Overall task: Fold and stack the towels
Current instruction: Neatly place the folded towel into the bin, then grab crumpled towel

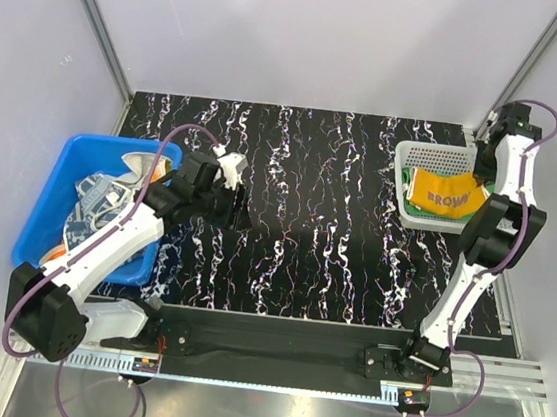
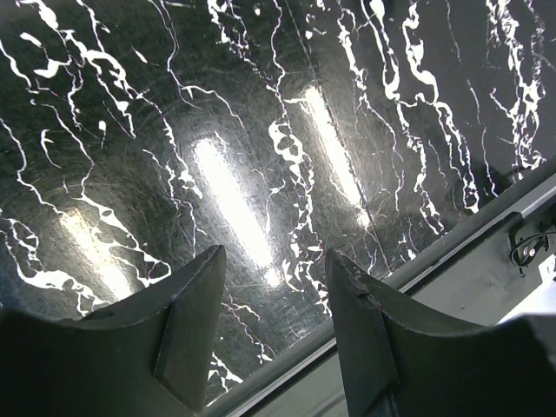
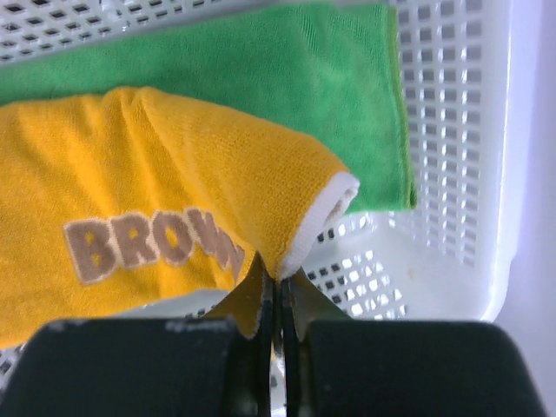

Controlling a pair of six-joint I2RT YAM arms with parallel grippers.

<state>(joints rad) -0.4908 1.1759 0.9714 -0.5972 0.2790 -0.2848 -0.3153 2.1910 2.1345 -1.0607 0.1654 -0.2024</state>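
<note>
While right hand (image 3: 277, 291) clamps orange-yellow towel (image 3: 156, 174) by its hem, cloth drapes ahead onto green towel (image 3: 304, 78); left hand (image 2: 274, 295) half open, empty.

blue bin (image 1: 43, 207), mesh basket (image 1: 432, 155), marbled table (image 1: 306, 232)

Two arms at a black marbled table (image 1: 326, 234), with towels in a bin and a basket.
A blue bin (image 1: 42, 212) at the table's left edge holds a heap of pale towels (image 1: 98, 203). A white basket (image 1: 434, 154) at the table's far right corner holds a yellow towel (image 1: 446, 192) lying on a green towel (image 1: 423, 217). The left gripper (image 1: 233, 203) hangs over the table's left part. The right arm (image 1: 498, 228) bends over its right edge.
</note>
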